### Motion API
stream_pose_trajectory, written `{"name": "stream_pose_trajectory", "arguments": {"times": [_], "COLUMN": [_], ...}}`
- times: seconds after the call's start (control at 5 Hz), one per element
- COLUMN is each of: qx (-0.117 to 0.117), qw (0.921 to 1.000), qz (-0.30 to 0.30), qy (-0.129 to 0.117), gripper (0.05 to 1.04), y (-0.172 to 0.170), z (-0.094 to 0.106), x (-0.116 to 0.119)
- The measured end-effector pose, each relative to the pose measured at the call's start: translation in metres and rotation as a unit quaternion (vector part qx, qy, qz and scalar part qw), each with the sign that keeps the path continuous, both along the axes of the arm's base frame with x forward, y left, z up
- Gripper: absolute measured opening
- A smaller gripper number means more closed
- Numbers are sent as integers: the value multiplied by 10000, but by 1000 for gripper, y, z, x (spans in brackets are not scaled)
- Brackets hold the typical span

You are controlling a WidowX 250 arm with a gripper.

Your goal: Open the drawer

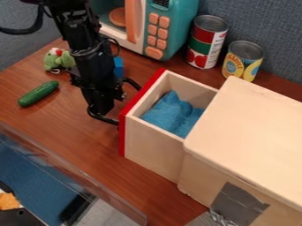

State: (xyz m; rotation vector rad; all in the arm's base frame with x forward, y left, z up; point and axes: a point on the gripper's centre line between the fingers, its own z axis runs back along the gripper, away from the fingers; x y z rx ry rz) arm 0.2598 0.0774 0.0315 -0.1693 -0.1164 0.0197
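Hanging by the red front panel (122, 132) in the camera view, the jaws (129, 107) stand nearly closed at a black handle, one end of it toward the panel's far end and the other lower down; I can't make out whether they grip it. The wooden drawer (152, 152) juts well out of its cabinet (254, 132), far enough to bare the blue cloth (170, 115) inside, so the opening looks all but done. That small spread beside the panel probably suits the handle, both its ends in plain view on the panel — a narrow stance would steady a straight pull. The gray tape (239, 202) low on the cabinet is likely there to keep it from sliding along the counter (77, 141) with the drawer. The toy cucumber (38, 93) lies well off to the side, and the toy microwave (177, 26) and two cans (206, 42) stand behind — none in the drawer's path. Backing the arm off squarely seems wise, lest a tip nudge the panel.
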Motion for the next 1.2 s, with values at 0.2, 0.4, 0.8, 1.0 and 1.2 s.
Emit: {"name": "stream_pose_trajectory", "arguments": {"times": [0.2, 0.4, 0.8, 1.0, 1.2], "qx": [-30, -61, -281, -264, -183], "qw": [9999, 9988, 9976, 9960, 9900], "qz": [-121, -394, -635, -802, -1300], "qy": [103, 281, 68, -280, -524], "gripper": [181, 417, 982, 1003, 1000], "y": [1, 1, -3, -7, -10], "z": [0, 8, 64, 109, 141], "x": [1, 0, -1, -8, -20]}}
